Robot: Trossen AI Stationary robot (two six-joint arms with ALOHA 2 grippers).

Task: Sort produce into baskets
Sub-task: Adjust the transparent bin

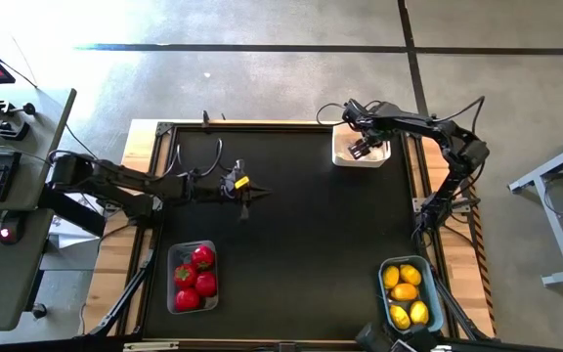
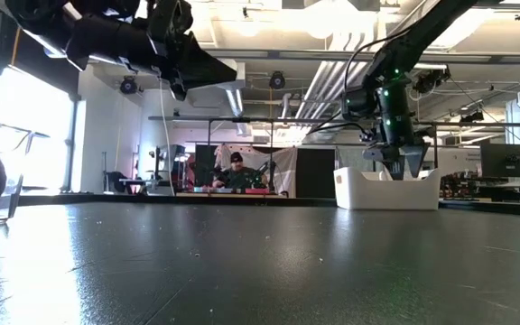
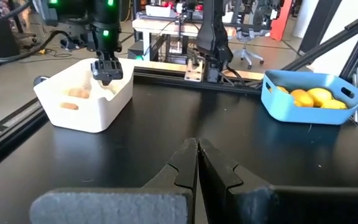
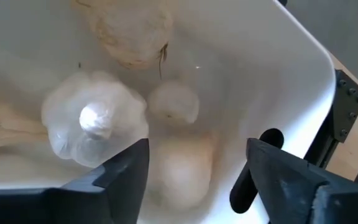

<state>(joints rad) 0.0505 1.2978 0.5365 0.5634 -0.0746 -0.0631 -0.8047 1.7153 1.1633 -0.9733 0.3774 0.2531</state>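
Observation:
The white tub (image 1: 362,149) stands at the table's far right and holds several white garlic-like bulbs (image 4: 95,124). My right gripper (image 4: 197,168) is open and points down into this tub, just above the bulbs; it also shows in the high view (image 1: 364,147) and the low view (image 2: 401,159). One bulb (image 4: 179,174) lies on the tub floor below the gap between the fingers. My left gripper (image 3: 196,152) is shut and empty, above the table's middle left (image 1: 245,191). Red pieces (image 1: 194,277) fill the clear tub (image 1: 175,256). Yellow pieces (image 1: 405,291) fill the blue tub (image 1: 383,284).
The clear tub stands near the table's front left and the blue tub at the front right (image 3: 272,93). The black table top (image 1: 301,235) lies bare between the tubs. A person (image 2: 235,171) sits in the room beyond the far edge.

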